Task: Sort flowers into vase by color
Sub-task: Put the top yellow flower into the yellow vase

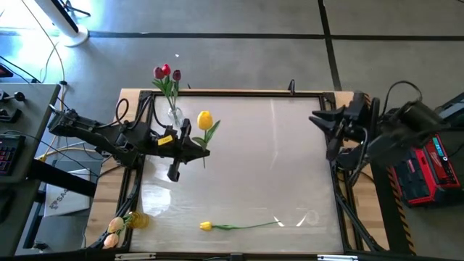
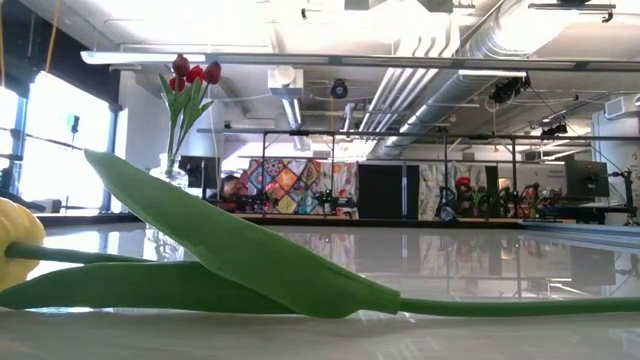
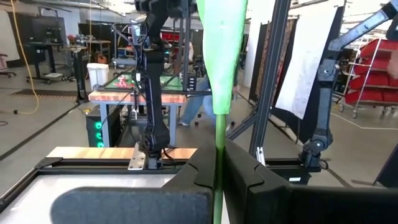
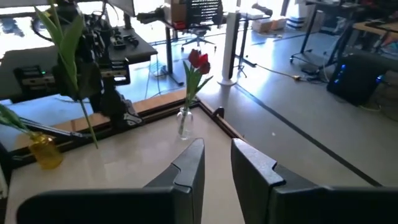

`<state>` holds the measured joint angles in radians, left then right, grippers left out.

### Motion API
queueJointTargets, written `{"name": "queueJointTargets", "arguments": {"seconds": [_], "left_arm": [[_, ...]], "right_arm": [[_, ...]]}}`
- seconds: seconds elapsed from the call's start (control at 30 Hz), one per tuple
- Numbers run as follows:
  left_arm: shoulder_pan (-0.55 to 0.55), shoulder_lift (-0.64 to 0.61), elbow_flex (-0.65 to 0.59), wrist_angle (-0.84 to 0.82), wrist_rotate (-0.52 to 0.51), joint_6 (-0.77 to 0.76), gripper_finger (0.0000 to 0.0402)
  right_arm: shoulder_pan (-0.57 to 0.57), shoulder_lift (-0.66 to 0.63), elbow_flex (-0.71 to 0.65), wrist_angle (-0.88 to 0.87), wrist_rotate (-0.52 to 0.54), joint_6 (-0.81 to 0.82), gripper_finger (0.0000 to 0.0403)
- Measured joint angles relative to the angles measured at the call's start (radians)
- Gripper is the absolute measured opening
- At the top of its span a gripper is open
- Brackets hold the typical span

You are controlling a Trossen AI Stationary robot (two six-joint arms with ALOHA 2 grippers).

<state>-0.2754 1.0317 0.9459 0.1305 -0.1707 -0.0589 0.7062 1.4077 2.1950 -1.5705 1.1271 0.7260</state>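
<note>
Two arms: both dark, one at each side of the table; the left reaches in over the surface, the right waits folded at the right edge
Table (image 1: 290, 167): pale glossy top in a wooden frame; reflections of the ceiling show across it in the low view
Left gripper (image 1: 194, 147): over the table's left part, just in front of the clear vase; fingers (image 3: 199, 171) closed tight on a green stem (image 3: 219, 155), with no gap beside the stem in the left wrist view
Right gripper (image 4: 217, 163): at the table's right edge, holding nothing; fingers parted with a narrow gap between them
Held flower: yellow tulip (image 1: 204, 119), head raised above the left gripper, its stem running down into the closed fingers; a broad leaf rises along the stem in the left wrist view
Clear vase (image 1: 175, 116): glass, near the table's back-left corner; it holds red tulips (image 1: 166, 72), upright, heads together above long green leaves
Lying flower: second yellow tulip (image 1: 206, 226) flat on the table near the front edge, head toward the left, stem stretching right; its leaf (image 2: 230, 250) fills the low view
Yellow vase (image 1: 136, 220): at the front-left corner, standing upright by the frame; pale cream tulip heads (image 1: 114, 232) just beside it, whether they sit inside it I cannot tell
</note>
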Motion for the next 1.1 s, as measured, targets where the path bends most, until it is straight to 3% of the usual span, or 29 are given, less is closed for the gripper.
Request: {"name": "queueJointTargets", "arguments": {"seconds": [0.27,0.43,0.73,0.93,1.1], "left_arm": [[0.000,0.000,0.000,0.000,0.005,0.000,0.0000],[0.000,0.000,0.000,0.000,0.007,0.000,0.0000],[0.000,0.000,0.000,0.001,0.008,-0.016,0.0000],[0.000,0.000,0.000,0.001,0.008,-0.036,0.0000],[-0.014,0.000,0.000,0.001,0.008,-0.044,0.0000]], "right_arm": [[0.069,-0.098,-0.286,0.037,0.083,0.243,0.0067],[0.096,-0.142,-0.390,0.108,0.113,0.270,0.0067],[0.025,-0.149,-0.443,0.092,0.005,0.317,0.0067],[0.101,-0.157,-0.446,0.091,0.226,0.264,0.0045],[0.214,-0.184,-0.454,0.000,0.297,0.336,0.0004]]}}
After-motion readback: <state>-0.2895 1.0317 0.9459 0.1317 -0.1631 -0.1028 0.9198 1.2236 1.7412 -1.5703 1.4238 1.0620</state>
